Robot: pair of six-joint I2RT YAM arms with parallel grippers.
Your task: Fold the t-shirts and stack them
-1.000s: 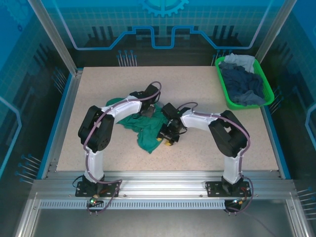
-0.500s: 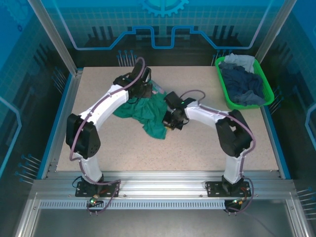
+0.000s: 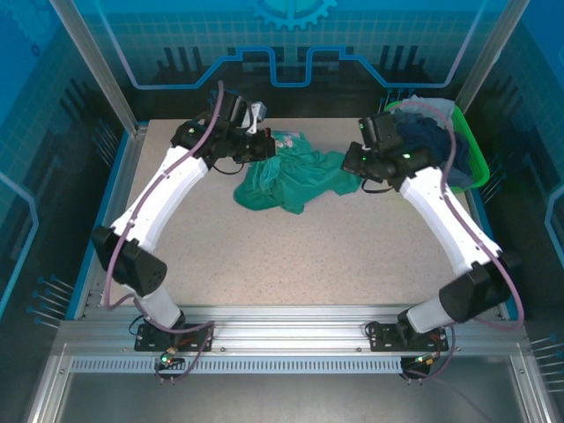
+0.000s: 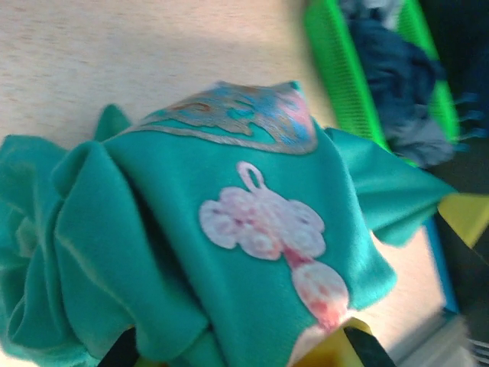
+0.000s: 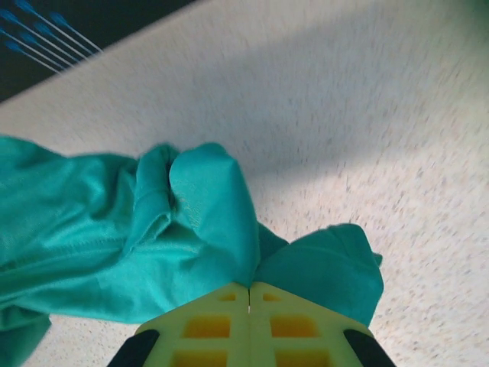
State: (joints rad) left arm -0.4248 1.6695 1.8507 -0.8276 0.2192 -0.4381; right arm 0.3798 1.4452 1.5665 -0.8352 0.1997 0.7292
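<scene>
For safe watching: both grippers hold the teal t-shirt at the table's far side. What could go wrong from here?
1. The right gripper pinches only a small fold of the teal t-shirt, so a pull might slip it free.
2. The cloth between it and the left gripper is bunched; it may land creased.
3. The right arm is close to the green basket and might bump it.

Bright green plastic basket [image 3: 477, 163] is located at 2 o'clock on the desk [image 3: 352, 256], tucked into the far right corner. Desk top is finished in speckled beige. Blue edging [image 3: 97, 238] is fitted along the 9 o'clock side, and likewise at 3 o'clock. Aluminium extrusion rail [image 3: 282, 339] is mounted across 6 o'clock. Translucent blue panels with a gear graphic [image 3: 291, 13] are set at 12 o'clock.
</scene>
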